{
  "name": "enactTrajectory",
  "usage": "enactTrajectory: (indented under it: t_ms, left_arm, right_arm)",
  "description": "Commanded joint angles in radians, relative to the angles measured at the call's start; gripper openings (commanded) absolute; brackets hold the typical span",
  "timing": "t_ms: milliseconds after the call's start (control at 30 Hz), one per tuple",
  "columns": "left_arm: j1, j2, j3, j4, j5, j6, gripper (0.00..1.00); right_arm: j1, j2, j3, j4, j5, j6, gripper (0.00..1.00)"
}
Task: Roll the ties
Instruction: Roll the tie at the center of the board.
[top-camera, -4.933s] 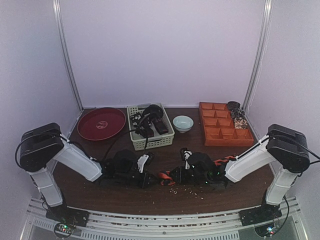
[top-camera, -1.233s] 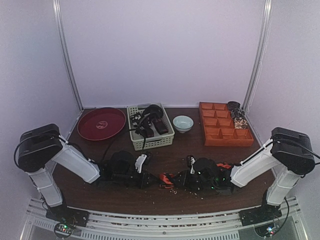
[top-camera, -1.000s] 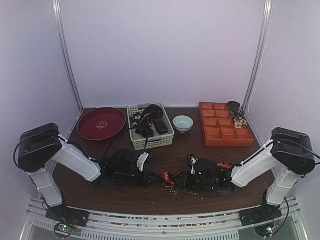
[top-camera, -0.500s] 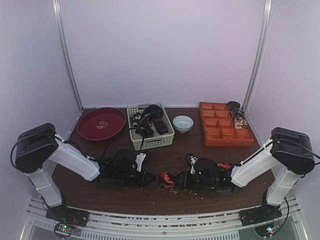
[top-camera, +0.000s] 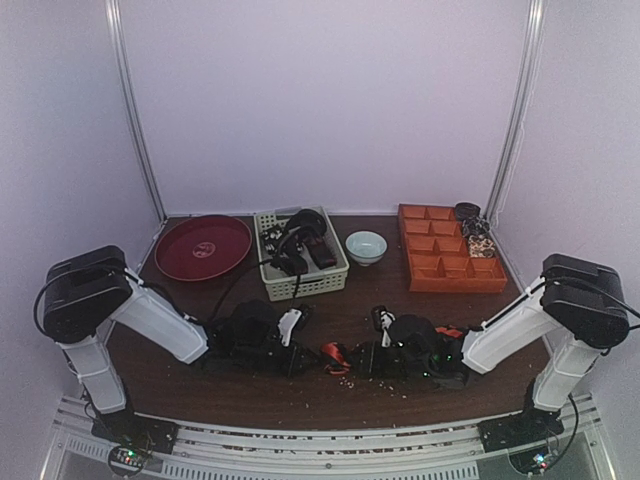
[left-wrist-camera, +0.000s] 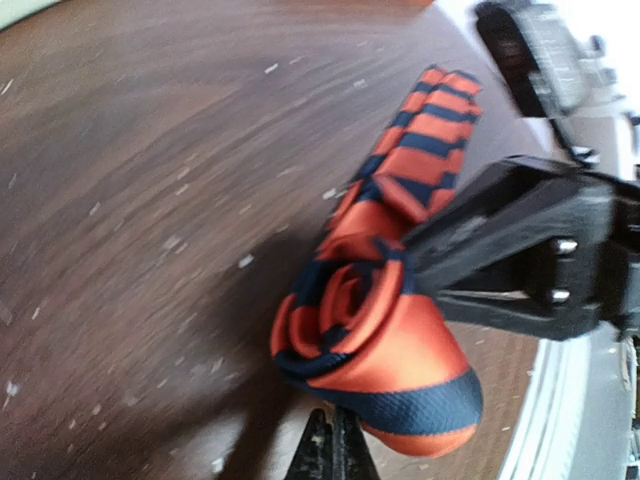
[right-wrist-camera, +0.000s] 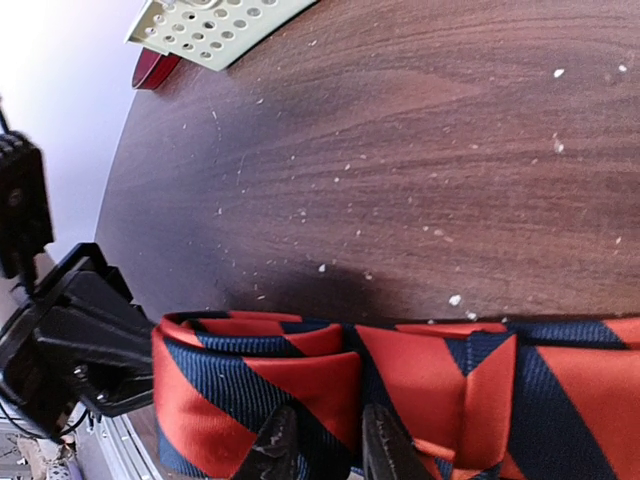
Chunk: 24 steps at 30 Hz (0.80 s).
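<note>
Tie (left-wrist-camera: 375, 340), orange-red with navy stripes, partly rolled; right gripper (right-wrist-camera: 325, 442) pinches it, left gripper (left-wrist-camera: 330, 452) closed beside.

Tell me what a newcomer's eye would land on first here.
The orange-and-navy striped tie stands out first, half coiled into a roll at the front centre of the table, with the right gripper pinching its flat part. Behind it, the red plate at back left and the orange divided tray at back right catch the eye.
</note>
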<state>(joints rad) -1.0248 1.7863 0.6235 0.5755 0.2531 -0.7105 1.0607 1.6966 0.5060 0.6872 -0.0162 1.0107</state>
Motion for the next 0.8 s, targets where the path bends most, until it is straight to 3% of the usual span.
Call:
enactTrajectory:
  t_ms: [0, 767]
  left_arm:
    - [-0.011, 0.017, 0.041, 0.124, 0.08, 0.04, 0.0]
    - [-0.018, 0.141, 0.203, 0.03, 0.11, 0.071, 0.0]
  right_arm:
    - [-0.02, -0.011, -0.008, -0.073, 0.007, -0.045, 0.26]
    - [-0.073, -0.112, -0.019, -0.194, 0.102, -0.15, 0.24]
